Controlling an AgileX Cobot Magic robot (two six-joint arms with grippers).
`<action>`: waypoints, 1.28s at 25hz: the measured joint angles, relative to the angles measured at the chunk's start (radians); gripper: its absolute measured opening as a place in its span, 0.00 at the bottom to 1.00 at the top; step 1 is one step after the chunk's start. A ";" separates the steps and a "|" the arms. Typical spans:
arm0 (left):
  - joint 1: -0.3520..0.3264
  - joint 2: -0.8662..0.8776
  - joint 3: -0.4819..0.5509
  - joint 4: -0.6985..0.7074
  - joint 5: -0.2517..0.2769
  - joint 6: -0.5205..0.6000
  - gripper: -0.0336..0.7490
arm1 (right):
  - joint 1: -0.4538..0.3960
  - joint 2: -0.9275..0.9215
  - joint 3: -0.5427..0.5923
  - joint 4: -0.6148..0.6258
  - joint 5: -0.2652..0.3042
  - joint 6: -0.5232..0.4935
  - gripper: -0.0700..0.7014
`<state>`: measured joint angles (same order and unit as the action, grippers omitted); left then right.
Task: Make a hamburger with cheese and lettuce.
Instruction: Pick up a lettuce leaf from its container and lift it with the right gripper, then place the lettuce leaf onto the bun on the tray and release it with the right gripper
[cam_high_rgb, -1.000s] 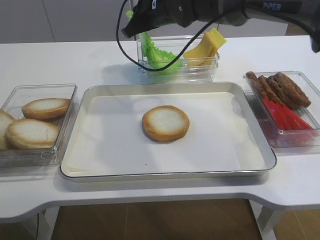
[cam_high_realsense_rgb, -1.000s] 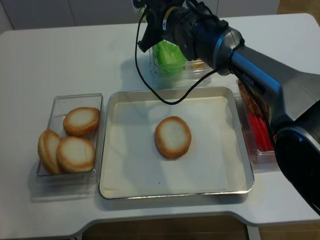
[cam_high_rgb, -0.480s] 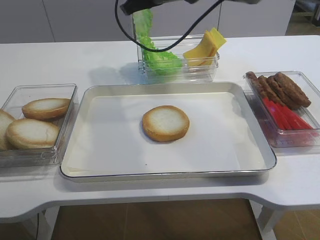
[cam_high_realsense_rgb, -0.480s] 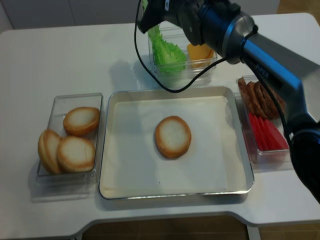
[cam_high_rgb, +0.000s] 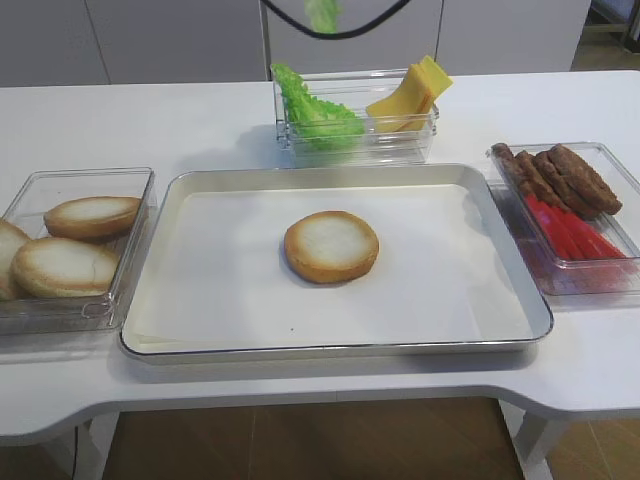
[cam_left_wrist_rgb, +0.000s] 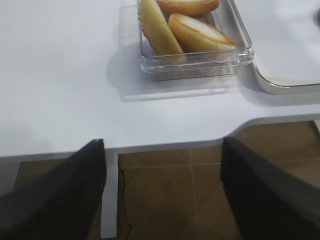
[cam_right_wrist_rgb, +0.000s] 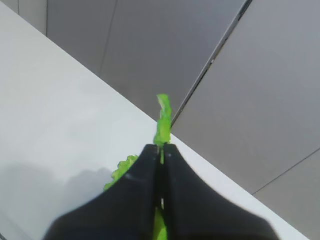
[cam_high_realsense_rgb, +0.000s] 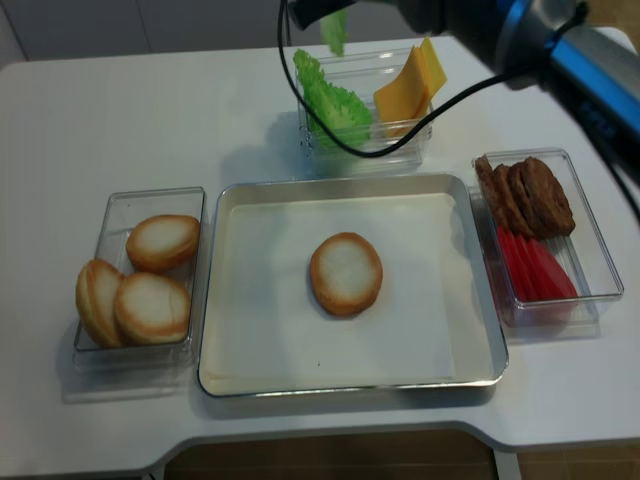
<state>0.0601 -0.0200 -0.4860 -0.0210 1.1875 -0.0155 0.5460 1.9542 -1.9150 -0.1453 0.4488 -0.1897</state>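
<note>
The hamburger bun half (cam_high_rgb: 331, 246) lies face up in the middle of the metal tray (cam_high_rgb: 510, 262); it also shows in the realsense view (cam_high_realsense_rgb: 346, 273). The lettuce (cam_high_rgb: 315, 110) and the cheese slices (cam_high_rgb: 410, 95) stand in a clear box behind the tray. My right gripper (cam_right_wrist_rgb: 162, 147) is shut on a green lettuce leaf (cam_right_wrist_rgb: 162, 117). It holds the leaf (cam_high_realsense_rgb: 334, 30) high above the box, at the top edge of the exterior views. My left gripper (cam_left_wrist_rgb: 161, 145) is open and empty over the table's front left edge.
A clear box with three bun halves (cam_high_rgb: 75, 245) stands left of the tray and also shows in the left wrist view (cam_left_wrist_rgb: 192, 35). A clear box with brown patties (cam_high_rgb: 555, 175) and red strips (cam_high_rgb: 570, 235) stands on the right. A black cable (cam_high_realsense_rgb: 300, 90) hangs over the back box.
My right gripper has risen out of the back box with a lettuce leaf, and has mostly left the top of the exterior views. The bun and the boxes have not moved.
</note>
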 joint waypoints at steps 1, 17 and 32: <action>0.000 0.000 0.000 0.000 0.000 0.000 0.72 | 0.000 -0.016 0.000 0.000 0.026 0.002 0.10; 0.000 0.000 0.000 0.000 0.000 0.000 0.72 | 0.000 -0.237 0.002 0.000 0.476 0.021 0.10; 0.000 0.000 0.000 0.000 0.000 0.000 0.72 | 0.061 -0.356 0.213 -0.047 0.602 0.058 0.10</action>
<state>0.0601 -0.0200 -0.4860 -0.0210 1.1875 -0.0155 0.6072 1.5986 -1.7021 -0.1928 1.0506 -0.1319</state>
